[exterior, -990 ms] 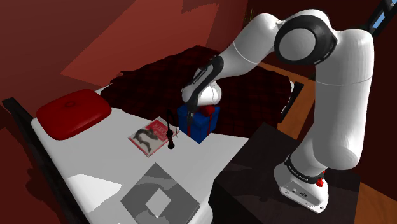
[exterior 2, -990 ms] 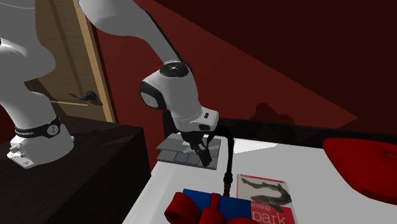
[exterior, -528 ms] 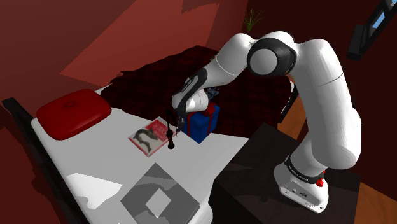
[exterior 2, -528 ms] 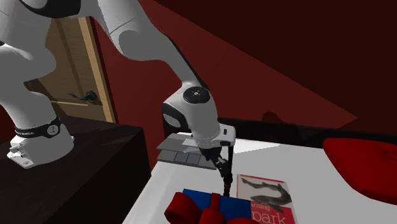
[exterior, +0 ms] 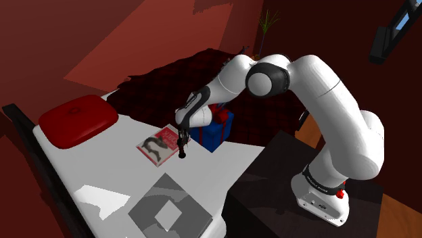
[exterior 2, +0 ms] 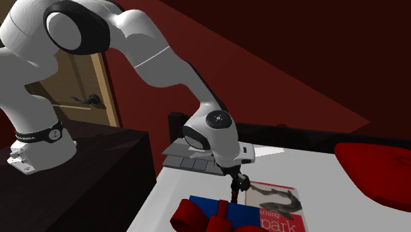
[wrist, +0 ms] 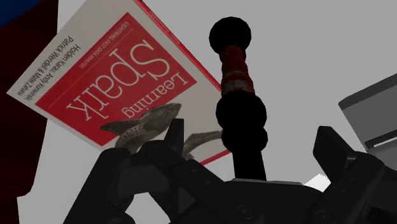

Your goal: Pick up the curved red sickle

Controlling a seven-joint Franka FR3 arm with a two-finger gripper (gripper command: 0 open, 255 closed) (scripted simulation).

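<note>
sickle [exterior: 182, 152] is standing near-upright on the white bed surface [exterior: 223, 165], black knob end down, with the red-and-black banded grip above it (blade curve is hidden behind the arm). In the shoulder view it is sitting just beside the edge of the book [exterior: 158, 145], which is lying at its 9 o'clock. The blue gift box [exterior: 215, 132] with red ribbon is sitting at its 2 o'clock.

gripper [exterior: 181, 135] is straddling the grip from above. In the wrist view the fingers [wrist: 162, 156] are standing apart with a gap on either side of the grip, so the jaws are open and clamping nothing.

The book is showing a red-and-white cover, "Learning Spark", and a fish.

Further out in the shoulder view, the grey patchwork square [exterior: 169, 211] is lying at 6 o'clock, the red cushion [exterior: 78, 120] at 10 o'clock and the dark stand [exterior: 284, 182] at 4 o'clock.
</note>
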